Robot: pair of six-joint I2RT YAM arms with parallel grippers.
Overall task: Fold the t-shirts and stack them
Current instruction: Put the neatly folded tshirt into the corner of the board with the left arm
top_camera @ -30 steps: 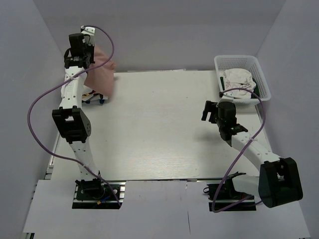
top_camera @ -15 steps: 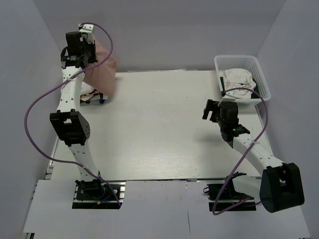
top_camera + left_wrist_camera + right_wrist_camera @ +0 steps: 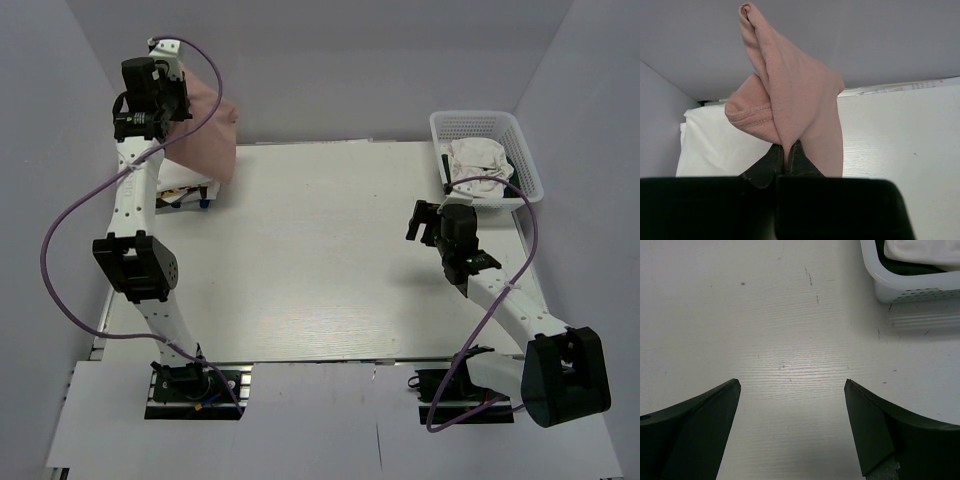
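Pink t-shirt hanging lengthwise downward, pinched in closed left fingers, right fingers spread wide, empty

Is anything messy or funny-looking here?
Yes. The pink t-shirt hangs in a crumpled bunch from the shut left gripper, above the far left corner of the table, not flat. A white t-shirt sits scrunched in the basket.
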